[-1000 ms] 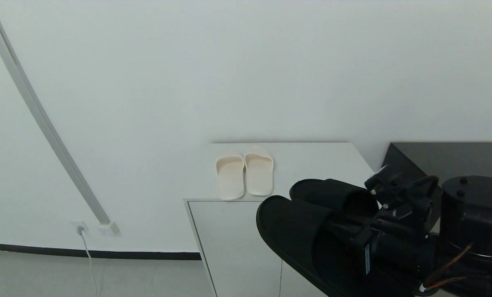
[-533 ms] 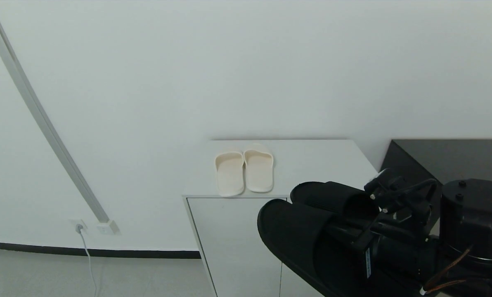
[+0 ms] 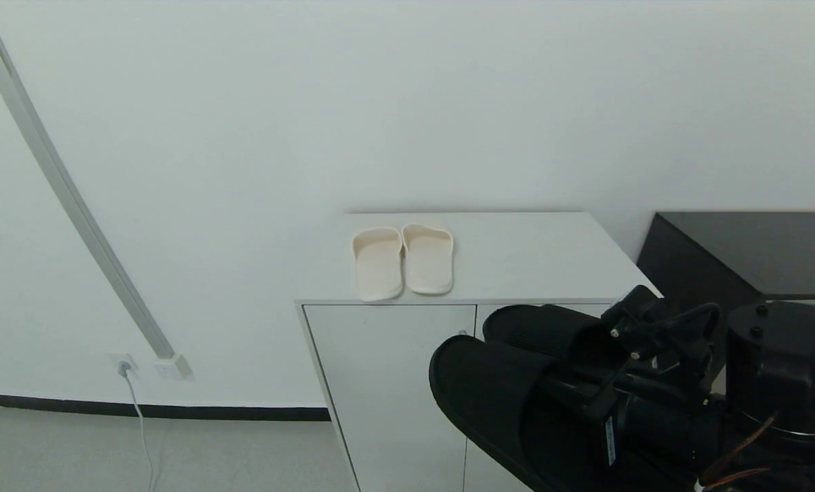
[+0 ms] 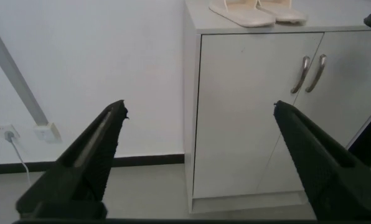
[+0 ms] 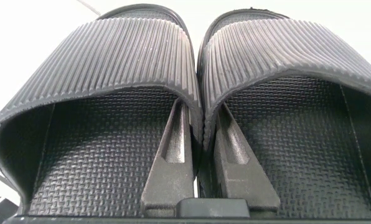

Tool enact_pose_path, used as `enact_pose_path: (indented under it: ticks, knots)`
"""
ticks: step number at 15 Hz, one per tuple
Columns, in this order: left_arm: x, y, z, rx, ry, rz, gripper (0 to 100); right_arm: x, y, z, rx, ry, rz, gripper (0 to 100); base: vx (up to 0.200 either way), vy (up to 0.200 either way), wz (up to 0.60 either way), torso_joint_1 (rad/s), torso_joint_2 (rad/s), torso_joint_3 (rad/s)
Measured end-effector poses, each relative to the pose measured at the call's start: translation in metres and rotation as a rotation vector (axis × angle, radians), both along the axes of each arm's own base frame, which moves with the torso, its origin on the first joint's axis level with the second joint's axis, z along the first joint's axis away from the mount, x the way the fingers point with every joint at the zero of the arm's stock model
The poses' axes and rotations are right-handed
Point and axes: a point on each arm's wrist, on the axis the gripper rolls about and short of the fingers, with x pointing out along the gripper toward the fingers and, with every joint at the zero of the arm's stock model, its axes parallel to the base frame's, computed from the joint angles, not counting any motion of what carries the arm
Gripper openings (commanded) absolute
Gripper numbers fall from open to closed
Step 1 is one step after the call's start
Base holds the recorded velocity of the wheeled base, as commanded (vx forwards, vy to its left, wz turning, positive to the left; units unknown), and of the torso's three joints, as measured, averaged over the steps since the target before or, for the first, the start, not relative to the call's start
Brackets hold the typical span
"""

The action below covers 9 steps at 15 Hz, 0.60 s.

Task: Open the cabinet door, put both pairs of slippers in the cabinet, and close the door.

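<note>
So my right pincer has the black slippers pinched as a pair. One finger sits inside each slipper, and the two inner side walls are squeezed together between them. Up close they're a matte dark grey-black. The straps are wide with fine ribs running front to back, and the footbeds have a small diamond grip pattern. From the head view they're held in the air in front of the cabinet, toes pointing towards it and tilted a bit up, over its right door and below the top surface.

My left pincer is spread wide with nothing between the fingers. It's down low, facing the cabinet front.

The cream slippers sit side by side and touching on top of the cabinet, on the left part near the front edge. They're plain, smooth open-toe slides, toes towards the wall, and the left heel pokes a little over the edge.

The cabinet is white with two doors, both shut. Two slim metal handles stand right beside each other where the doors meet. A black piece of furniture stands just to the right of it.
</note>
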Motion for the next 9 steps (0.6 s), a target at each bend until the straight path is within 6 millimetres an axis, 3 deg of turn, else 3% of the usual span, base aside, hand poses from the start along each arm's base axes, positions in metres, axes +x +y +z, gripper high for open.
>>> enact_pose_path:
  ticks: [9]
  knots:
    - [0.0000,0.0000,-0.0001,-0.001,0.000,0.001,100,-0.0007,-0.0007,-0.0043,-0.012,0.011,0.000,0,0.000,0.000,0.00,-0.217,0.54,0.320]
